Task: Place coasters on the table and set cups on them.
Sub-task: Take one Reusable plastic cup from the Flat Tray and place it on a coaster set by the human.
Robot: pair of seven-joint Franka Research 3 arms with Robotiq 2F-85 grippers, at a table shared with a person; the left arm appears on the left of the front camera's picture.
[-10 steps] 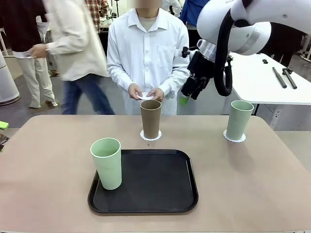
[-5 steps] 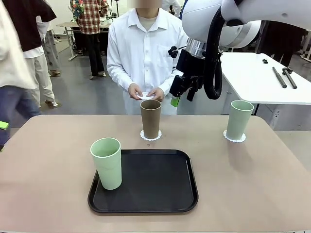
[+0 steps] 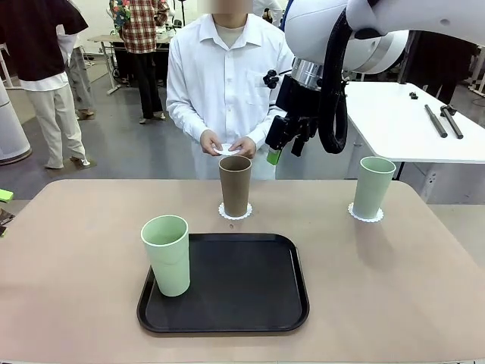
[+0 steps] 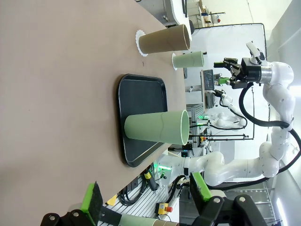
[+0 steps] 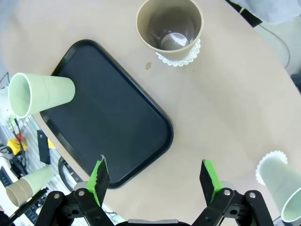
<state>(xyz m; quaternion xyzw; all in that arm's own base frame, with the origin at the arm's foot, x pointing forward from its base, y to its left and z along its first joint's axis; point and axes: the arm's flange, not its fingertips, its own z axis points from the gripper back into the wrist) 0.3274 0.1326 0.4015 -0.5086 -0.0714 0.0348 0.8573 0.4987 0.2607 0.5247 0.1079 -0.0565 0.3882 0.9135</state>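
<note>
Presently spread wide and empty at both right fingers and left fingers. Could clip the brown cup reaching for the person's coaster, toppling it.

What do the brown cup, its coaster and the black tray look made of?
Brown cup: matte, even colour, thin rim; probably plastic or fibre composite.
Coaster: white, lacy scalloped edge; looks like paper or thin fabric.
Black tray: smooth, faint sheen, moulded rim; likely plastic.
</note>
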